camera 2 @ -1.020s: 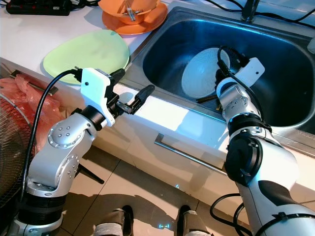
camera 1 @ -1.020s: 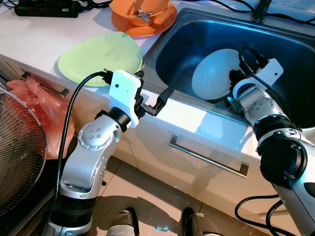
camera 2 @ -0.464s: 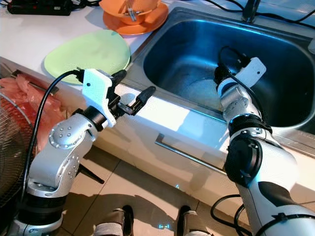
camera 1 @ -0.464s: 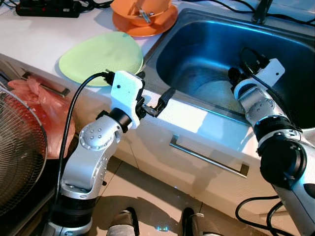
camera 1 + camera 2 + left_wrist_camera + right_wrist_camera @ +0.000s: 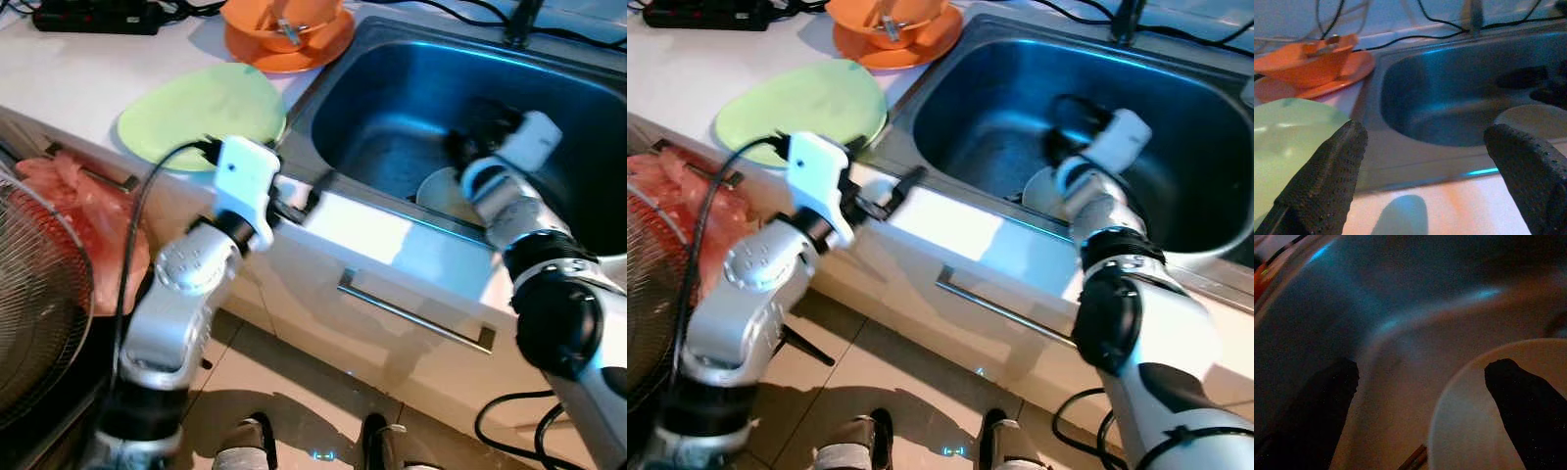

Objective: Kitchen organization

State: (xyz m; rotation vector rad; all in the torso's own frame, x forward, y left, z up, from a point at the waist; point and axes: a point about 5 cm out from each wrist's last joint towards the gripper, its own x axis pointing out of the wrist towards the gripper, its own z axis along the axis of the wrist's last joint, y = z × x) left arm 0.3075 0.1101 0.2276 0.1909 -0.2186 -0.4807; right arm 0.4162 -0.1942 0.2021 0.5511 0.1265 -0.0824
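Observation:
A white plate [image 5: 446, 191] lies low in the steel sink [image 5: 392, 98], close to its front wall. My right gripper [image 5: 468, 145] reaches into the sink just above the plate's far edge. In the right wrist view the right gripper [image 5: 1424, 366] is open, with one finger [image 5: 1528, 401] over the plate [image 5: 1474, 426] and nothing held. My left gripper [image 5: 299, 196] hovers over the counter's front edge beside the sink's near left corner, open and empty. A pale green plate [image 5: 201, 113] lies flat on the counter behind it. An orange bowl [image 5: 284, 24] sits on an orange plate.
A black power strip [image 5: 93, 15] with cables lies at the back left of the counter. A red plastic bag [image 5: 88, 211] and a wire fan guard [image 5: 39, 304] stand low on my left. A drawer handle [image 5: 411, 313] runs below the sink. The faucet base [image 5: 519, 24] stands behind it.
The white plate leaned upright in the sink a second ago; it now lies low near the front wall. My right gripper has shifted slightly to the left, and my left arm has moved slightly.

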